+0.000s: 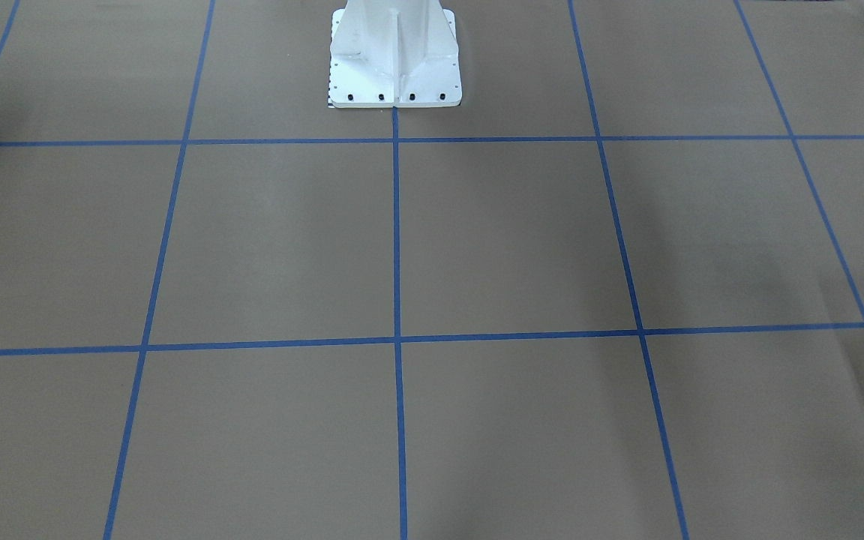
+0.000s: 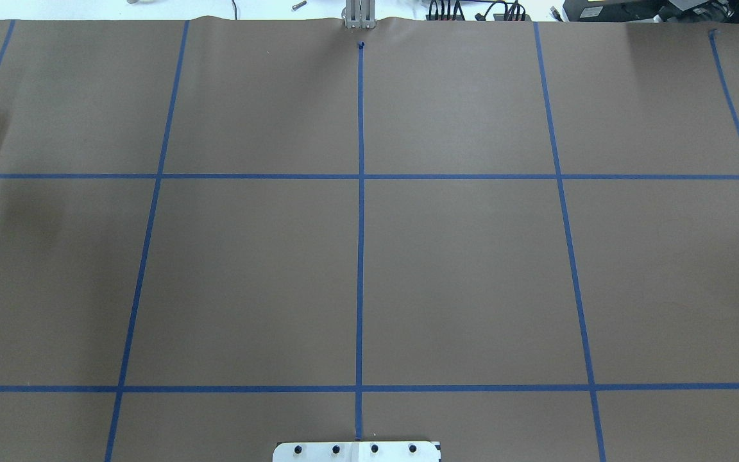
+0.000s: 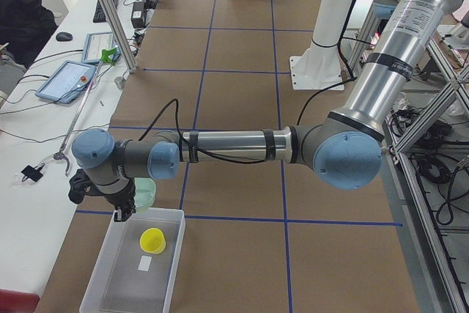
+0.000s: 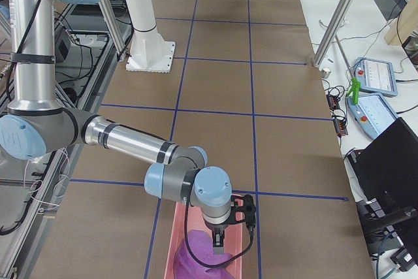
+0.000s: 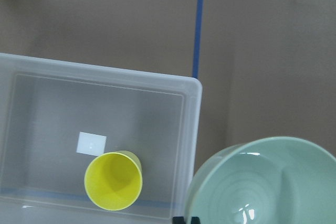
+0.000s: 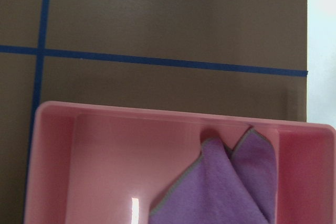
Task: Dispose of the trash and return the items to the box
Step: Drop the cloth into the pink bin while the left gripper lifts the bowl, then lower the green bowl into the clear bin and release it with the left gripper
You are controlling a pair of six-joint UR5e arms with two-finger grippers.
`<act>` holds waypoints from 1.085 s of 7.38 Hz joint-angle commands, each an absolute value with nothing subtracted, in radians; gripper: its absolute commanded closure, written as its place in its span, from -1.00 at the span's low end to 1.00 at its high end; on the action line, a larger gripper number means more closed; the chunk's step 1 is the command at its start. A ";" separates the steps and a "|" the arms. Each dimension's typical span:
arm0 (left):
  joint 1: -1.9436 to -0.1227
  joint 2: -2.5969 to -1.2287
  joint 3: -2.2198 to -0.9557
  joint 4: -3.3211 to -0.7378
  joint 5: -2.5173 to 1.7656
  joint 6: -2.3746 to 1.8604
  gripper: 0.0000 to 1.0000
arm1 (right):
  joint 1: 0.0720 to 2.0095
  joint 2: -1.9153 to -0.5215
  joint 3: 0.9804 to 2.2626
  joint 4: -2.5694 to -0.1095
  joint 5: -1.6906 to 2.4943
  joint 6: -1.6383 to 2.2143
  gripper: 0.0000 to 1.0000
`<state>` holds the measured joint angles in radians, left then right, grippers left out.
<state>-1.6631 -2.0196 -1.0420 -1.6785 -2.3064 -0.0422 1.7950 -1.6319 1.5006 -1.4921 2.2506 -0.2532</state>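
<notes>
Pinching the rim of a pale green bowl (image 5: pixel 262 182), the left gripper (image 3: pixel 119 212) hangs at a corner of the box (image 5: pixel 195 108), a clear bin at the table's left end. The bin holds a yellow cup (image 5: pixel 113 181) beside a small white sticker (image 5: pixel 91 143) too small to read. The right gripper (image 4: pixel 218 243) points down over a pink bin (image 6: pixel 52 145) holding a purple cloth (image 6: pixel 231 182), fingers spread or closed I cannot tell, while a label strip (image 3: pixel 419 14) on the left arm (image 3: pixel 227 144) carries print too small to read.
</notes>
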 commanded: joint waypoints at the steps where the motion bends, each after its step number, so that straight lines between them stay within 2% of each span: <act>1: -1.675 -2.022 -0.855 -1.835 -2.270 -0.046 1.00 | 1.722 -1.608 1.719 -1.676 2.293 -0.133 -1.00; 2: -1.681 -2.022 -0.794 -1.898 -2.270 -0.072 1.00 | 1.688 -1.588 1.783 -1.731 2.301 -0.085 -1.00; 4: -1.687 -2.026 -0.769 -1.985 -2.210 -0.266 1.00 | 1.661 -1.559 1.859 -1.823 2.338 -0.068 -1.00; 8: -1.686 -2.068 -0.655 -2.137 -2.174 -0.642 1.00 | 1.583 -1.557 1.953 -1.832 2.350 0.102 -1.00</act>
